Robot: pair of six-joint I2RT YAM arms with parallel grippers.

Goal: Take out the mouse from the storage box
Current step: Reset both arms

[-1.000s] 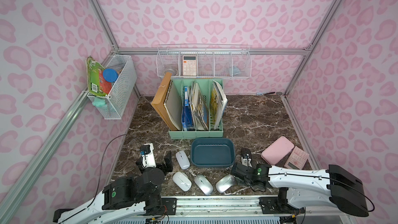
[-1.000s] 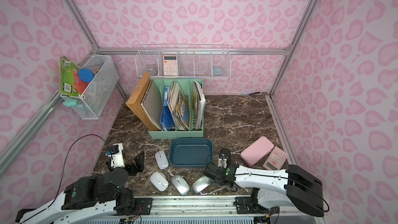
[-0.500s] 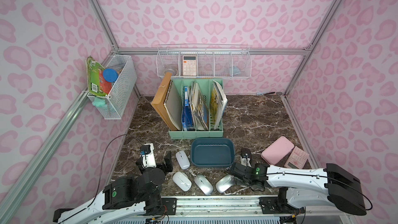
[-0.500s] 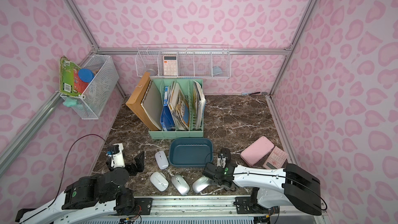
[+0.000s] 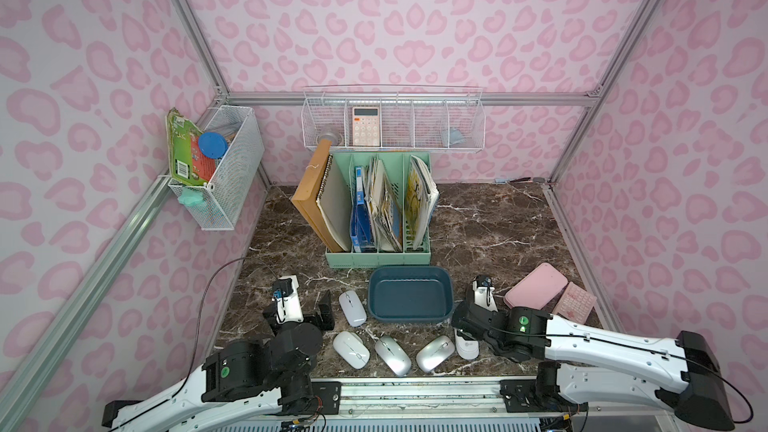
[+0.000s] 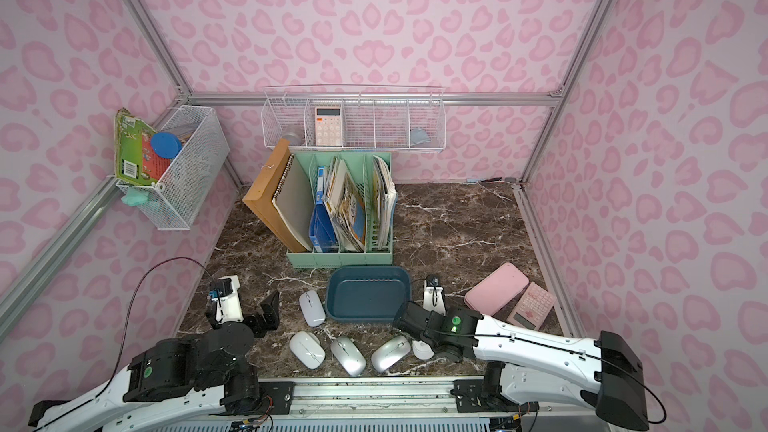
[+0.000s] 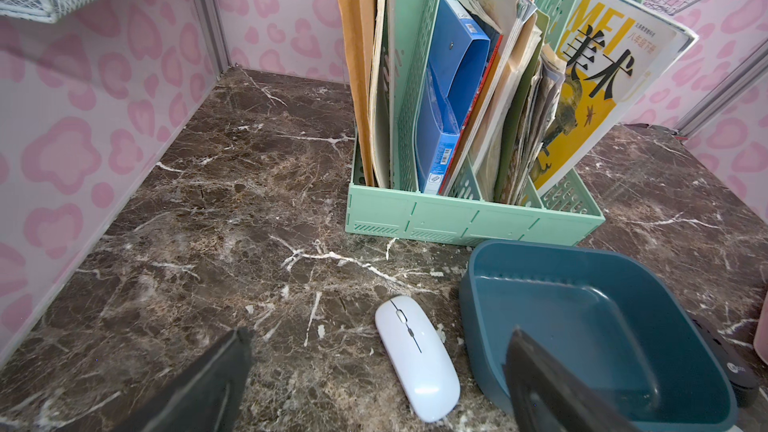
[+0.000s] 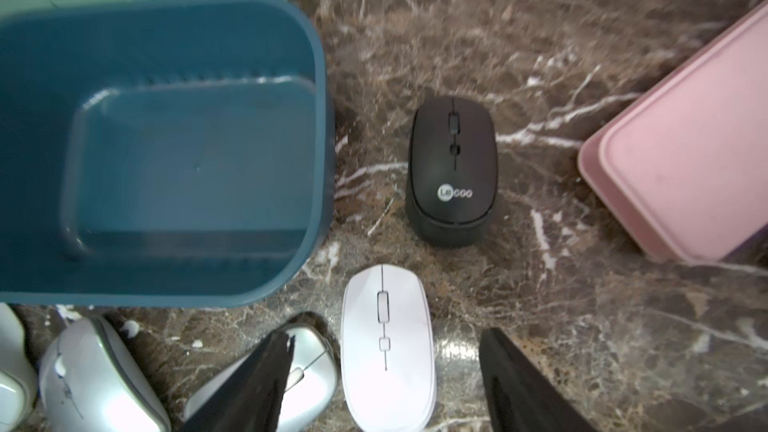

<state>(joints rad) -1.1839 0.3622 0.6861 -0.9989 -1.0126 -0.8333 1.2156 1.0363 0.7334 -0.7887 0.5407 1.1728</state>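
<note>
Several glossy oval mice point(image 8: 386, 342) lie beside the storage box point(image 8: 166, 280) — round-cornered plastic.

Storage box point(image 8: 174, 39) blurred, edge-cut — white mouse point(image 5: 466, 347) half-hidden (under right arm point(image 5: 582, 334)).

A white mouse point(image 7: 417, 357) lies on the brown marble surface point(image 7: 208, 222) just beside the dark teal storage box point(image 7: 552, 272), with the mint-green file holder point(image 7: 469, 218) behind them.

Storage box point(image 5: 409, 297) just before file holder point(image 5: 378, 260); row of mice point(image 5: 392, 355) before box.
</note>
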